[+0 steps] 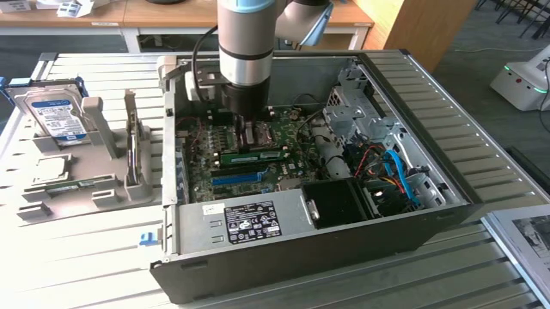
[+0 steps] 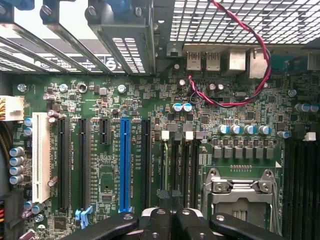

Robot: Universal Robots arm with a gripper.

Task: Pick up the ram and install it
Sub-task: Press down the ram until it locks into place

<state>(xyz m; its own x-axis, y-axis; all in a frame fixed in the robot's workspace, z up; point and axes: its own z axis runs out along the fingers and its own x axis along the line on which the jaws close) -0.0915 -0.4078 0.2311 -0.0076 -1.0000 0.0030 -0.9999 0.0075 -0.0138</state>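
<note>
Outwardly, in the exterior view, you see an open desktop computer case point(image 1: 447, 193) lying on its side on a slatted metal table point(image 1: 86, 257). Your robot arm point(image 1: 245, 38) reaches straight down from above into the case, and its gripper point(image 1: 249, 132) hangs low over the green motherboard point(image 1: 257, 164), just beside the processor socket. The ram point(image 1: 255, 155) lies seated across the motherboard as a long green stick, directly on the near side of the gripper; whether the fingers touch it you cannot tell. To the exterior view's left of the case, a grey holder point(image 1: 103, 167) carries a silver hard drive point(image 1: 58, 116) with a blue and white label, standing upright, and a square processor chip point(image 1: 49, 168) lies flat nearer to you.

Next, in the wrist view, the gripper point(image 2: 167, 220) shows as black finger links with its jaws drawn together, holding nothing. Beyond them lie a blue expansion slot point(image 2: 124, 165), black slots, a white slot point(image 2: 41, 155) and the metal processor socket point(image 2: 240, 195). A red and black twisted wire point(image 2: 260, 55) loops across the board's far part.
</note>
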